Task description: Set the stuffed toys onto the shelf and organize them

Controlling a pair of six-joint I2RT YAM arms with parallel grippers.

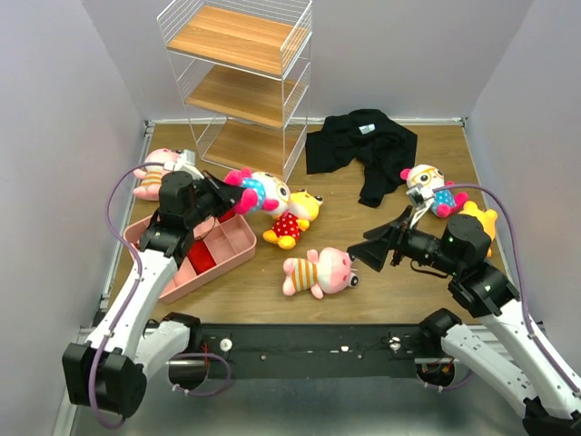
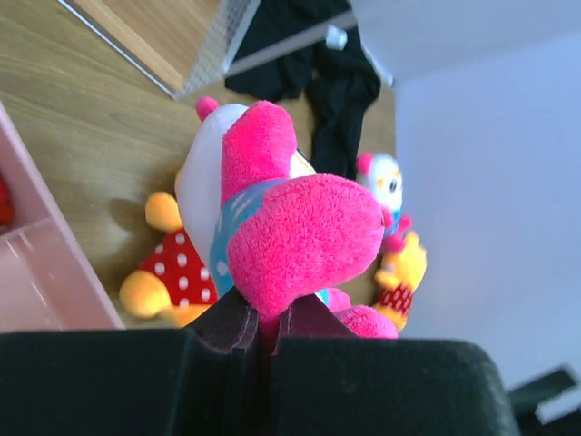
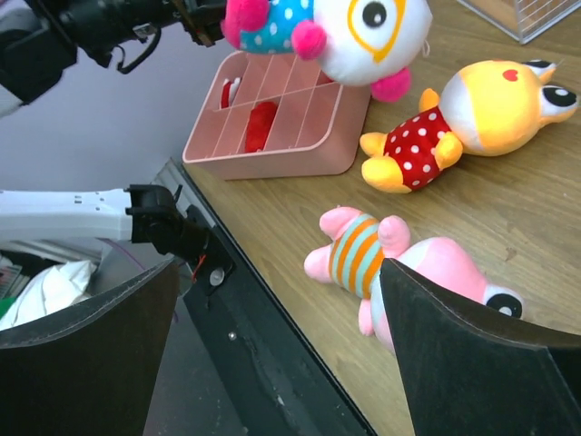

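- While the left gripper (image 1: 229,197) clamps the white-faced doll (image 1: 265,189) by a foot, the shelf (image 1: 241,91) stands just beyond, at the far edge of the table (image 1: 245,291).
- Jaws apart, the right gripper (image 1: 361,253) faces the striped doll (image 1: 318,271) nearby.

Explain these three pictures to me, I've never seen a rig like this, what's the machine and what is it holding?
It is a robot: a left arm and a right arm bolted at a table's near edge. One picture looks down from above; the others come from a camera on each wrist. The left gripper is shut on the pink leg of a white-faced doll. The right gripper is open and empty, near a pink striped doll. Also there: a yellow doll, a pink tray, a black garment, a wire shelf with bare boards.
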